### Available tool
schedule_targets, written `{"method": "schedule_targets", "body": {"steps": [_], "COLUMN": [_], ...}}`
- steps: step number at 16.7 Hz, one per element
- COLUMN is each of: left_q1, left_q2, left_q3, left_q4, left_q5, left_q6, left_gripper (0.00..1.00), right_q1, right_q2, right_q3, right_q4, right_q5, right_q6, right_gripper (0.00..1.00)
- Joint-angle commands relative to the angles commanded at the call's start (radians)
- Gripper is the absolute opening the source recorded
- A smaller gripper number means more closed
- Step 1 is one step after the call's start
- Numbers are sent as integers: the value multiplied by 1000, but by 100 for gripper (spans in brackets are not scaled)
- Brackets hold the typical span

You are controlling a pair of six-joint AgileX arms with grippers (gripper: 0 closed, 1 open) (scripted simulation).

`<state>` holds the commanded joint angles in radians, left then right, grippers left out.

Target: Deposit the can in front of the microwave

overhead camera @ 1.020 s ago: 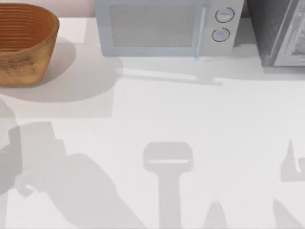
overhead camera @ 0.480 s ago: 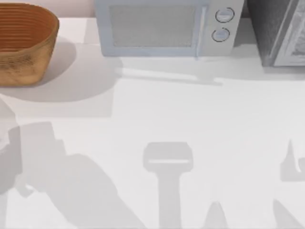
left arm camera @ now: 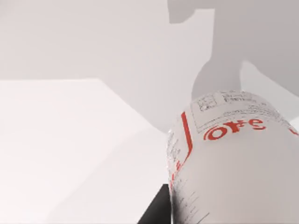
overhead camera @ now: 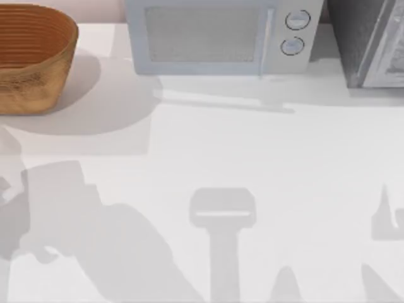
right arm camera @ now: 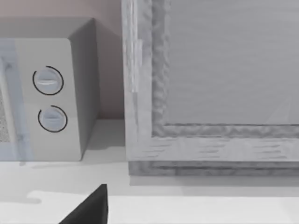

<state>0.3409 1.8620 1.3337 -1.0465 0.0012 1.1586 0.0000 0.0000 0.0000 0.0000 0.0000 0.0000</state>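
The can [left arm camera: 233, 158], white with red lettering, lies very close in the left wrist view. My left gripper [left arm camera: 224, 218] is shut on it, and one black finger [left arm camera: 156, 212] shows beside its base. The can hangs above the white table [overhead camera: 265, 158], over the arm's shadow near the table's left side. The microwave [overhead camera: 218, 38], light grey-blue with a mesh window and two round knobs [overhead camera: 295, 31], stands at the back centre. Its knobs [right arm camera: 49, 100] also show in the right wrist view. A dark part of my right gripper [right arm camera: 91, 210] shows at the bottom left of that view.
A woven brown basket [overhead camera: 31, 60] stands at the back left. A darker grey speckled appliance [overhead camera: 372, 44] stands at the back right, beside the microwave, and looms close in the right wrist view [right arm camera: 210, 84]. Arm shadows cross the table's front half.
The left arm's shadow at the table's left has shifted a little to the right and toward the front. The right arm's shadow has not moved.
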Motion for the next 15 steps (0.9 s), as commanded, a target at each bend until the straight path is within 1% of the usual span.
{"method": "schedule_targets", "body": {"steps": [3,7,9,12,15], "left_q1": [2,2,-29,-152,-335], "left_q2": [-20,-15,-7,17,58], "left_q3": [39,36,50,105,192], "left_q4": [-52,-50,-64,-113,-176], "left_q5": [0,0,-3,-12,-21], "left_q6": [-4,-2,-33,-160,-378], "left_gripper": [0,0,0,0,0], "right_q1": [0,0,0,0,0], "right_q2": [0,0,0,0,0], "right_q3": [0,0,0,0,0], "right_q4": [0,0,0,0,0], "right_q5": [0,0,0,0,0], "right_q6": [0,0,0,0,0], "right_gripper": [100,100,100,100,100]}}
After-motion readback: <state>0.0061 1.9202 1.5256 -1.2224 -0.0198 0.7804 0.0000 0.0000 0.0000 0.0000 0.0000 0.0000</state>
